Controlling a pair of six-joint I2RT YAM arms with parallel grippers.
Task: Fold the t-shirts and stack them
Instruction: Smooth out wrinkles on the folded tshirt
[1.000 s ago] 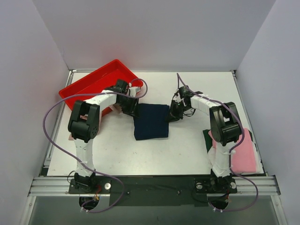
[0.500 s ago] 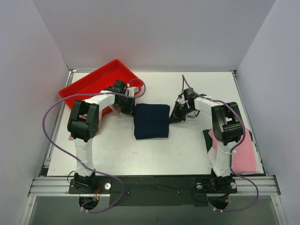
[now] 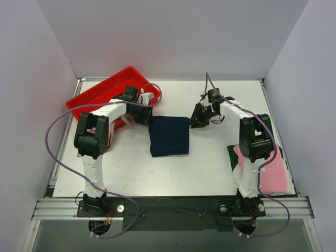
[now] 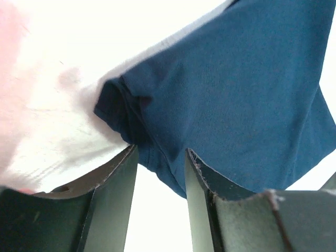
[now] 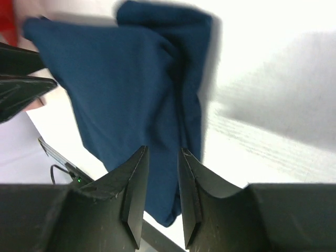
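Navy shirt (image 3: 169, 135) folded flat, centre of tabletop (image 3: 210, 163). Left end effector (image 3: 148, 121) beside its upper-left corner, right end effector (image 3: 196, 122) beside upper-right; both released, fingers parted, grasping nothing. Pink shirt (image 3: 275, 177) at lower right.

Setup's basically a box: plain pale lavender-grey back wall (image 3: 173, 37), with a matching left wall (image 3: 26, 105) and right wall (image 3: 310, 94) angling in. A white counter (image 3: 210, 163) fills the middle, evenly lit, soft shadows only. An aluminium rail (image 3: 173, 202) runs along the near edge.
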